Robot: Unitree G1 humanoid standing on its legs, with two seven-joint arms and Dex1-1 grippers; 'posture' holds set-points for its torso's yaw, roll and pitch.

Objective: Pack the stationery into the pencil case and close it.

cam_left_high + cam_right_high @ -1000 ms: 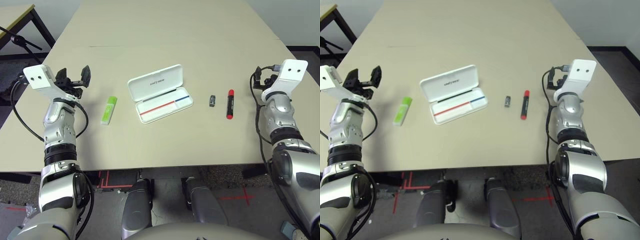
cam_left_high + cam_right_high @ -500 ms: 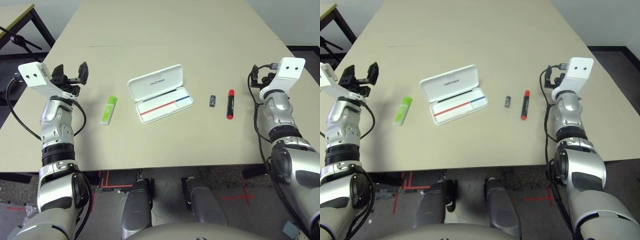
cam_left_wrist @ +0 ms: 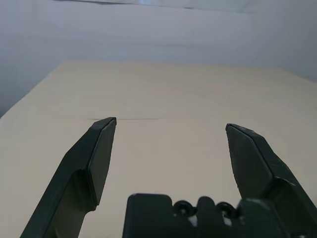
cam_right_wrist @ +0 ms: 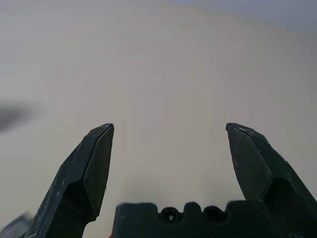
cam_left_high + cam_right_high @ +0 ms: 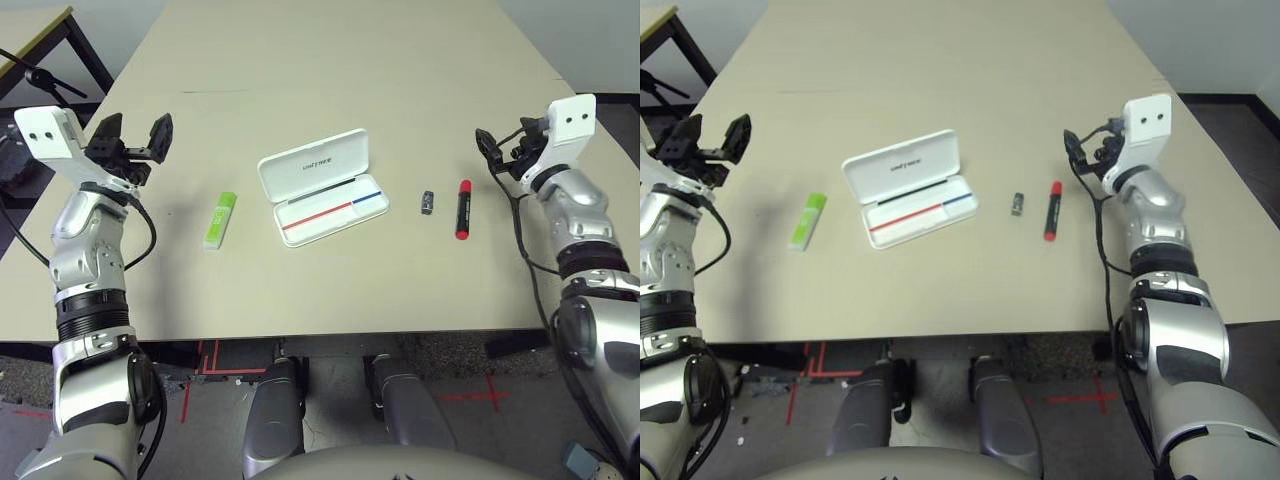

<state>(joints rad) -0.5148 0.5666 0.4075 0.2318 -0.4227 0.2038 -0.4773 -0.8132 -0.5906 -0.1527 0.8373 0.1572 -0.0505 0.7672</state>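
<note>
Head views: the table (image 5: 330, 60) has a smooth, matte beige top with a faint seam line across the far part. At its centre lies the pencil case (image 5: 322, 187), a flat white hard-plastic box with rounded corners, hinged open; the lid carries small dark lettering and the tray shows a red-and-blue line. The lime-green marker (image 5: 218, 220), a stubby body with a white label, lies well to the left of the case. The tiny dark grey block (image 5: 427, 203) and the red marker (image 5: 462, 208), black along the middle, lie side by side to the right, apart from each other and from the case. Broad bare surface surrounds all items, up to the near edge.

The left gripper (image 5: 132, 137) hangs over the left table edge, fingers spread wide, empty. The right gripper (image 5: 1086, 152) hangs beyond the red marker, also empty.

Left wrist view: two black tapered fingers (image 3: 94, 158) stand wide apart over bare tabletop.

Right wrist view: the fingers (image 4: 91, 168) stand equally wide, with nothing between.
</note>
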